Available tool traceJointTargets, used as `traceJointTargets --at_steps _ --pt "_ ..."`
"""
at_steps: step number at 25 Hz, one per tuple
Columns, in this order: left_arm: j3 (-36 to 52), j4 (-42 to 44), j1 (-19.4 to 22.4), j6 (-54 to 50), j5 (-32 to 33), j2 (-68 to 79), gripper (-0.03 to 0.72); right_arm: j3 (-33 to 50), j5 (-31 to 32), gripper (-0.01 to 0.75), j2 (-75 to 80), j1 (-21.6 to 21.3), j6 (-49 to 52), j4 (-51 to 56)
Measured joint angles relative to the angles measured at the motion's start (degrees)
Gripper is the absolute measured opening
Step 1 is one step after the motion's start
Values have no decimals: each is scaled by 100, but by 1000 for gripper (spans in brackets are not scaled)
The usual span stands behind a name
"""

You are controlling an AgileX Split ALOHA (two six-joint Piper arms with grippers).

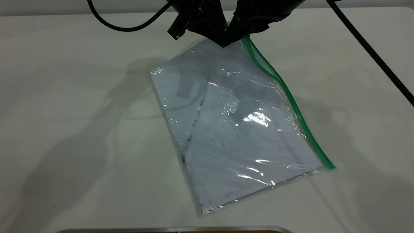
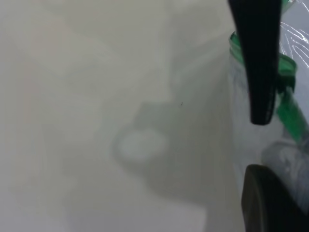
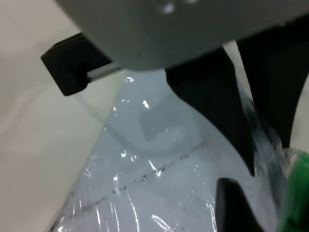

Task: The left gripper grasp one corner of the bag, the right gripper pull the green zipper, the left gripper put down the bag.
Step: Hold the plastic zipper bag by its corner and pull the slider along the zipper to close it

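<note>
The bag (image 1: 233,129), a clear pouch with a white sheet and a dark smudge line inside, lies slanted on the white table (image 1: 64,97). Its far corner is raised. My left gripper (image 1: 223,41) is shut on that corner, and the right wrist view shows the plastic pinched in the left gripper (image 3: 265,154). The green zipper (image 1: 292,100) runs along the pouch's right long edge, and its far end splits into two strands. My right gripper (image 1: 238,30) hovers beside the left one, right at the far end of the green zipper (image 2: 289,113). No slider tab shows clearly.
A black cable (image 1: 129,27) loops at the back left, and another cable (image 1: 372,51) crosses the back right. A metal-rimmed object (image 1: 174,229) sits at the table's front edge. Bare tabletop lies on both sides of the pouch.
</note>
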Motion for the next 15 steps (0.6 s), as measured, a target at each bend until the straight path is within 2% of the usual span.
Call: traceJointTargets --at_steps 4,6,15 --pt "0 0 0 5 0 0 53 -5 11 228 11 0 -6 0" --pt "0 0 0 5 0 0 53 -7 5 197 32 0 -6 4" --pt "0 0 0 5 0 14 53 -11 -64 185 165 -5 -10 11"
